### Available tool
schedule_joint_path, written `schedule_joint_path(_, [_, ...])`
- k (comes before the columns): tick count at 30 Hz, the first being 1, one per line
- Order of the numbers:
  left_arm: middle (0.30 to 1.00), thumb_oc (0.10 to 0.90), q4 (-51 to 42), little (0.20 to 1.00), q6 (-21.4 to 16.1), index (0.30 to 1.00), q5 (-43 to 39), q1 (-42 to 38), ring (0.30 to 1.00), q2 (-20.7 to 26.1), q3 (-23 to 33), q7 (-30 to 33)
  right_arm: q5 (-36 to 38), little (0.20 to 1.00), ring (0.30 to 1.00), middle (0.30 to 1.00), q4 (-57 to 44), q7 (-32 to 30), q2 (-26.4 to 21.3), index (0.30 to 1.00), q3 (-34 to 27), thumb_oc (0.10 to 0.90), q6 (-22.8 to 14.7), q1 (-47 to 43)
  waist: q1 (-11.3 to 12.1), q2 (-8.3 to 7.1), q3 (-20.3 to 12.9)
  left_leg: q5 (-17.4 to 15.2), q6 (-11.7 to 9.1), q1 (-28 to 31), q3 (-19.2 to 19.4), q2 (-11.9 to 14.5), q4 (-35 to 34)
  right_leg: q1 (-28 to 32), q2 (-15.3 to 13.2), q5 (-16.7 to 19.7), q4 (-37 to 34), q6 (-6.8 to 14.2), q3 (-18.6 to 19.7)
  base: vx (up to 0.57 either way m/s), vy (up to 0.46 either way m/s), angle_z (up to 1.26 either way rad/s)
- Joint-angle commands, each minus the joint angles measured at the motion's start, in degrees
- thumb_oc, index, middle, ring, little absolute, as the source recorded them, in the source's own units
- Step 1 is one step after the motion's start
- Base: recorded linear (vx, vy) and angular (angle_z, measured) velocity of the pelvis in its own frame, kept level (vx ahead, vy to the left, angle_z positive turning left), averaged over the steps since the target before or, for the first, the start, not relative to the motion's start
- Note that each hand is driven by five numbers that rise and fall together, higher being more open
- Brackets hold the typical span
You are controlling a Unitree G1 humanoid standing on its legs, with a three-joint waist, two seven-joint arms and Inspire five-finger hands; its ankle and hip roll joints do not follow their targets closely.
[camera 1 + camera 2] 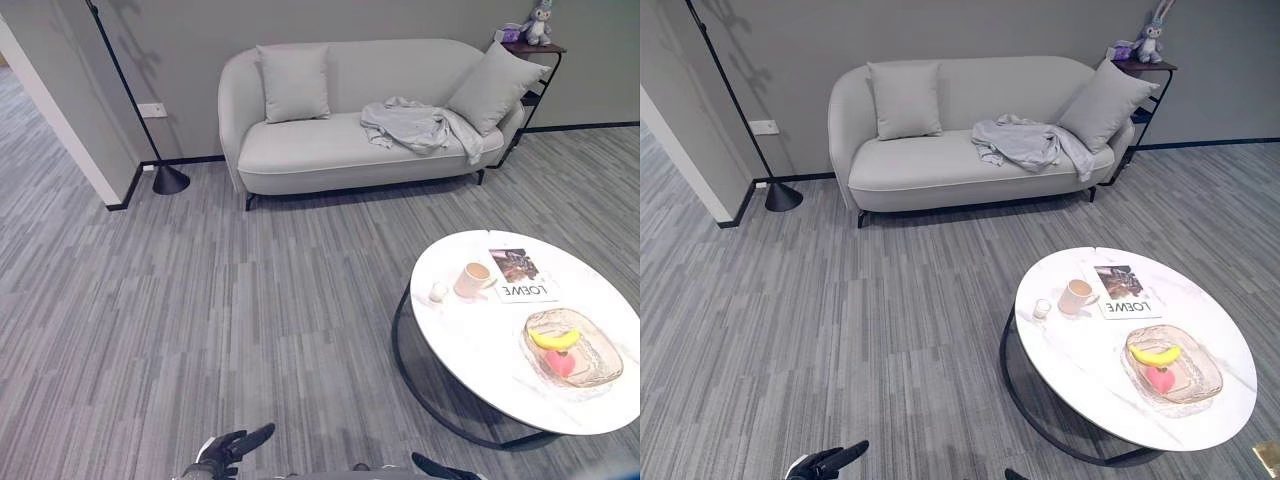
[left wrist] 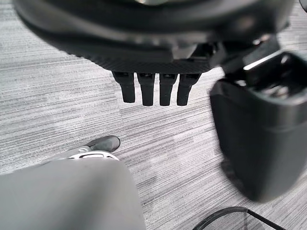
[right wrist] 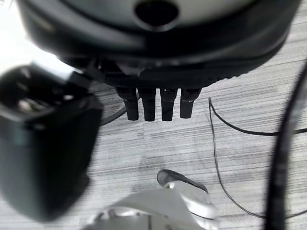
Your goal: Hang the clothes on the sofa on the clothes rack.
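Note:
A light grey garment point(image 1: 415, 125) lies crumpled on the right part of the pale grey sofa point(image 1: 330, 155), its sleeve spilling toward the right cushion point(image 1: 493, 88). Both hands are far from it, low at the near edge. My left hand point(image 1: 228, 450) shows with fingers straight and holds nothing; its fingers point(image 2: 153, 88) hang over bare carpet. Part of my right hand point(image 1: 440, 467) peeks in at the bottom; its fingers point(image 3: 156, 103) are straight over the floor, empty.
A round white coffee table point(image 1: 470, 350) on a black ring base stands near right, carrying a cup point(image 1: 472, 279), a magazine point(image 1: 518, 275) and a glass fruit tray point(image 1: 573, 347). A black floor lamp point(image 1: 168, 178) stands left of the sofa, a side shelf point(image 1: 533, 60) at its right.

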Motion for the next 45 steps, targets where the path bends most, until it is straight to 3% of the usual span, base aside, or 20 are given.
schedule_joint_path(1, [0.9,0.8,1.02,0.9,-2.76,0.9,-0.73,-3.04,0.9,1.82,-1.2,-0.3,0.36,0.9,0.9,0.9,0.73,-0.38,-2.01,0.9,2.42,0.8,-1.56,-3.95,0.21,-1.1,1.33,0.53,-4.48,1.38,4.67,3.46,-4.09,8.0,-3.9,4.67,-12.77,7.22,-1.61,0.0,0.0,0.0])
schedule_joint_path(24, [0.9,0.8,0.13,0.9,-3.16,0.9,0.38,-3.54,0.9,1.28,-2.51,0.61,-0.35,0.9,0.9,0.9,-10.9,-0.93,-3.21,0.9,5.14,0.8,-3.79,-4.74,0.25,-0.4,1.1,0.25,-4.69,2.69,4.54,3.62,-4.09,9.35,-3.67,3.61,-12.77,6.91,-2.14,0.01,-0.005,0.02])
schedule_joint_path(41, [0.9,0.8,-1.61,0.9,-3.09,0.9,-2.25,-3.9,0.9,1.12,-1.97,0.76,-0.09,0.9,0.9,0.9,-11.44,-1.07,-3.92,0.9,4.61,0.8,-3.63,-3.96,-0.24,-0.22,1.79,0.33,-4.94,2.76,4.02,3.92,-4.09,9.44,-2.99,2.62,-12.77,6.34,-2.29,0.02,-0.021,0.01])
schedule_joint_path(45, [0.9,0.8,-3.85,0.9,-3.29,0.9,-7.41,-5.47,0.9,1.39,-1.35,1.49,3.85,0.9,0.9,0.9,-15.08,-1.18,-4.52,0.9,4.01,0.8,-4.26,-5.41,0.1,-1.52,5.37,-2.21,-5.2,-3.81,3.47,4.47,8.76,8.82,-3.34,2.22,-12.77,4.88,-1.7,-0.02,-0.112,0.06])
